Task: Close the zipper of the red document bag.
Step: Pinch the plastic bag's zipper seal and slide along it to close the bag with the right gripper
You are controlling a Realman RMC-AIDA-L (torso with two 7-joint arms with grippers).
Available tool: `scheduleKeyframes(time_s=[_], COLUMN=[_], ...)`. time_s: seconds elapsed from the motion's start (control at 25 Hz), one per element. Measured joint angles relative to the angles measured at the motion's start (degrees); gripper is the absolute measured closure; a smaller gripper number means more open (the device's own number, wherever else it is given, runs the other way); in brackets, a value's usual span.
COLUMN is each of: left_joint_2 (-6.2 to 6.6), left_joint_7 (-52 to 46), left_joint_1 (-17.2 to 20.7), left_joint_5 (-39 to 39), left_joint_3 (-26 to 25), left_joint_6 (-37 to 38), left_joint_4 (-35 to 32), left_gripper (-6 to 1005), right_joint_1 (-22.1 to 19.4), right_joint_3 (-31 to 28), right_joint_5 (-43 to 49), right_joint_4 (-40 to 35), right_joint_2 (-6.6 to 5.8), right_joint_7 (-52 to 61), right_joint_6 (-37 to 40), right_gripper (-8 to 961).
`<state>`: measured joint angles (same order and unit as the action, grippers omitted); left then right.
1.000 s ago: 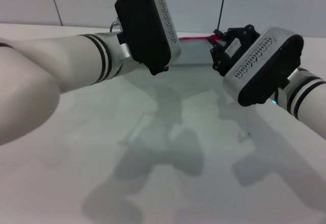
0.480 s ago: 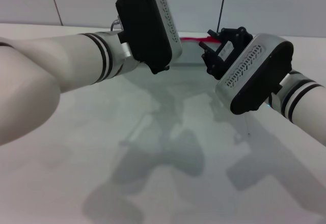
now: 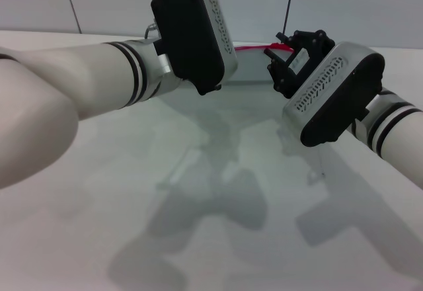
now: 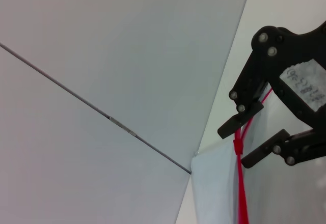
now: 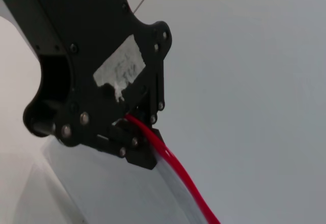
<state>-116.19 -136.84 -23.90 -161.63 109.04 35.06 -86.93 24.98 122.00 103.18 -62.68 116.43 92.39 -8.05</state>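
Note:
The red document bag (image 3: 250,73) is held up by its zipper edge at the far side of the table, pale and translucent. Its zipper (image 3: 254,49) shows as a thin red strip between the two arms. The right wrist view shows my left gripper (image 5: 136,135) shut on the zipper (image 5: 178,175) at the bag's edge. In the head view its fingers are hidden behind the left wrist housing (image 3: 192,33). My right gripper (image 3: 276,51) sits at the strip's right part. In the left wrist view, the right gripper (image 4: 238,145) stands open astride the zipper (image 4: 240,193), with a small red knot between its fingers.
A grey panelled wall (image 3: 344,6) with a dark vertical seam rises just behind the bag. The white tabletop (image 3: 198,238) stretches toward me, crossed by the arms' shadows. The bag's corner (image 4: 199,163) lies close to the wall.
My right gripper slid left along the zipper half a second ago, then came back right and slightly up. The left arm has held still.

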Motion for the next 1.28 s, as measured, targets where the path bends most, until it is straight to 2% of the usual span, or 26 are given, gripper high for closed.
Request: scheduleKeyframes(time_s=[1.28], left_joint_2=[0.0], left_joint_7=[0.0], left_joint_1=[-0.03], left_joint_5=[0.0], left_joint_3=[0.37], left_joint_6=[0.01], left_joint_4=[-0.12], left_gripper=[949], right_joint_1=[0.68], right_joint_3=[1.22], right_joint_5=[0.0], right_joint_4=[1.76], right_joint_2=[0.02], right_joint_7=[-0.02], right_joint_6=[-0.04], right_gripper=[703])
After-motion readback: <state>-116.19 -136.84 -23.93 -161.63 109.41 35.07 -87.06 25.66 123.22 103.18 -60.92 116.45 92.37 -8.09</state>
